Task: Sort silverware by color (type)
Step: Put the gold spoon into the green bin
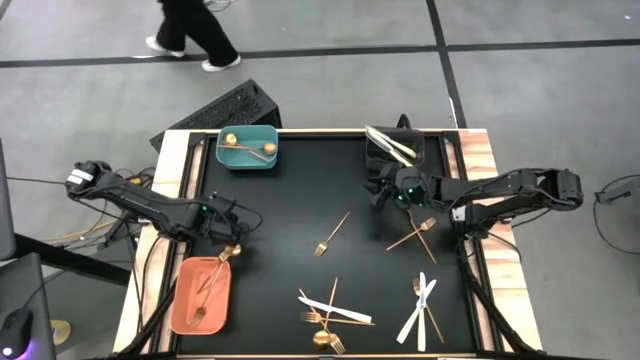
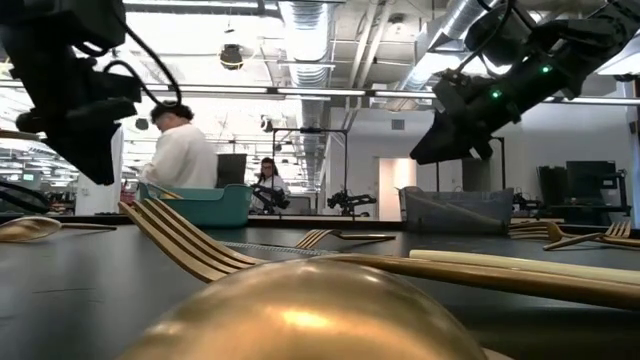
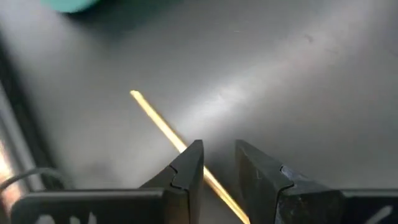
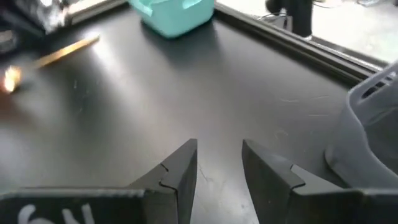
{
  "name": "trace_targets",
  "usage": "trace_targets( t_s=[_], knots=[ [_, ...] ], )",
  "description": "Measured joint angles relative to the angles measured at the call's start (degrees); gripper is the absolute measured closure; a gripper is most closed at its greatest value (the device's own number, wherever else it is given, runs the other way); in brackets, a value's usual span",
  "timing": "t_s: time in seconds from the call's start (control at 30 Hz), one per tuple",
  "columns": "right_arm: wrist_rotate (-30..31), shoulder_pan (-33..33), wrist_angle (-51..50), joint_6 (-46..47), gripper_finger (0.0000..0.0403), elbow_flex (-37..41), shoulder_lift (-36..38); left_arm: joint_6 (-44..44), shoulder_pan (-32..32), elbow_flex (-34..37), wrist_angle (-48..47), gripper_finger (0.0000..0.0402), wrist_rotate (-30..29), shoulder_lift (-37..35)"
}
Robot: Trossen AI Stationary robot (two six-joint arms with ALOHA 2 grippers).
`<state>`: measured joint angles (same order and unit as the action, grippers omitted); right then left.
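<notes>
My left gripper (image 1: 228, 232) (image 3: 217, 149) hovers over the far right corner of the salmon bin (image 1: 178, 300), which has gold forks in it. It is open above a slim gold utensil (image 3: 158, 121) (image 1: 230, 252). My right gripper (image 1: 383, 192) (image 4: 219, 149) stands open and empty above the mat, just near of the dark bin (image 1: 380, 158) (image 4: 373, 130) that holds white knives. Gold spoons lie in the teal bin (image 1: 268, 160). More silverware lies loose on the black mat: a gold fork (image 1: 332, 235), crossed gold pieces (image 1: 420, 232), white knives (image 1: 420, 310) and a mixed heap (image 1: 330, 315). The gold utensil's handle (image 3: 211, 180) lies on the mat below my left gripper's two fingers, and the handle runs slanting across the gap. The left finger (image 3: 186, 168) hides part of the handle. The handle's free end (image 3: 134, 94) lies ahead of the fingertips, on the mat.
Wooden rails (image 1: 170, 200) border the mat on both sides. A person (image 1: 190, 30) walks past beyond the far edge, and a dark ribbed object (image 1: 225, 108) lies off the far left corner. In the low view, a gold spoon bowl (image 2: 300, 310) fills the foreground.
</notes>
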<state>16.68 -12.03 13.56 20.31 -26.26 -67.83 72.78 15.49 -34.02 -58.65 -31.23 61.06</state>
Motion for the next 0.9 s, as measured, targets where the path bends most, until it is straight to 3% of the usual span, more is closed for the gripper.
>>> trace_targets(
  t_s=[0.13, 0.5, 0.7, 0.9],
  knots=[
    [0.09, 0.31, 0.66, 1.3, 0.025, 0.0, 0.0, 5.65, 1.89, 1.19, -0.79, 0.0308, -0.54, 0.02],
    [1.93, 2.7, 0.75, 3.39, 0.025, 0.0, 0.0, 10.92, 4.78, 6.06, 6.57, 0.0228, 2.99, 0.02],
    [2.15, 4.78, 0.72, 3.37, 0.025, 0.0, 0.0, 13.44, 3.89, 8.46, 8.3, 0.0223, 5.38, 0.04],
    [6.32, 6.53, 0.64, 3.2, 0.025, 0.0, 0.0, 10.39, 2.51, 8.85, 8.97, 0.0236, 7.6, 1.51]
  ],
)
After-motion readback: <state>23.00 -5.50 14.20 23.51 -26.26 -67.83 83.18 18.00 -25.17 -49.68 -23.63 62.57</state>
